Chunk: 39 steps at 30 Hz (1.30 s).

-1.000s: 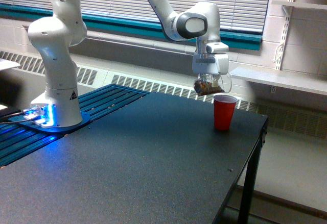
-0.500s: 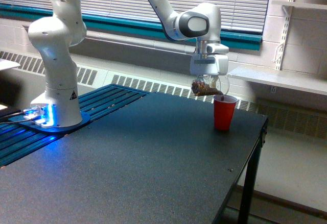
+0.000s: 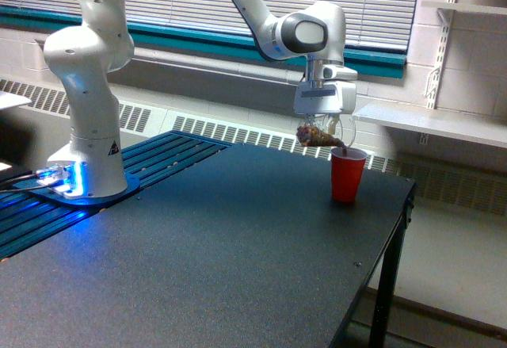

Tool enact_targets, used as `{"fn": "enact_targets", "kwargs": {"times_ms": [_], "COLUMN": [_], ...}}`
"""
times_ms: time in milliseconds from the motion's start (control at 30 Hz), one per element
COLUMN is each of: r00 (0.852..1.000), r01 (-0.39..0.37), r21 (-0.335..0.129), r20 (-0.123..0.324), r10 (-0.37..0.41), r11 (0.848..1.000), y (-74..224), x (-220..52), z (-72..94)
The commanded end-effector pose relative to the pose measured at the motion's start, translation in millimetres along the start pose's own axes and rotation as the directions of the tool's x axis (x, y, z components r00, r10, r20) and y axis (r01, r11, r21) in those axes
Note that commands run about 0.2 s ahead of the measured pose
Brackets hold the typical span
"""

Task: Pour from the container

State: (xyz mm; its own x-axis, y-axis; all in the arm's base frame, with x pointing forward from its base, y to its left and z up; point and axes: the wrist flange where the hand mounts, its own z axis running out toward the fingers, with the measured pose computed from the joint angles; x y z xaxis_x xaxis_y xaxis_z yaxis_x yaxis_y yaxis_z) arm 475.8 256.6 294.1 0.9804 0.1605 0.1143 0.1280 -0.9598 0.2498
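White arm arched overhead, wrist bent downward, claw pointing at the table, fingers clamped.

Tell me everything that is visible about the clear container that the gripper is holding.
The container is a small cup of clear, see-through plastic, with brown granular bits inside it. The gripper holds it from above, shut on it, in the air over the black table. It is tilted steeply, its mouth turned toward the exterior view's right and downward, just above the rim of the red cup, which stands upright on the table. The brown bits reach the mouth; whether the container touches the red cup cannot be told.
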Motion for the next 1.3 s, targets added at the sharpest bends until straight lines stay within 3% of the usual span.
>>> {"fn": "enact_targets", "kwargs": {"times_ms": [33, 333, 1300], "r00": [0.999, 0.997, 0.986], "r01": [0.042, 0.076, 0.161], "r21": [-0.021, -0.06, -0.123], "r20": [-0.013, 0.006, 0.07], "r10": [-0.042, -0.076, -0.153], "r11": [0.999, 0.995, 0.979], "y": [-3.6, -3.7, -3.5], "x": [4.1, 5.3, 9.3], "z": [-11.9, -15.1, -21.2]}}
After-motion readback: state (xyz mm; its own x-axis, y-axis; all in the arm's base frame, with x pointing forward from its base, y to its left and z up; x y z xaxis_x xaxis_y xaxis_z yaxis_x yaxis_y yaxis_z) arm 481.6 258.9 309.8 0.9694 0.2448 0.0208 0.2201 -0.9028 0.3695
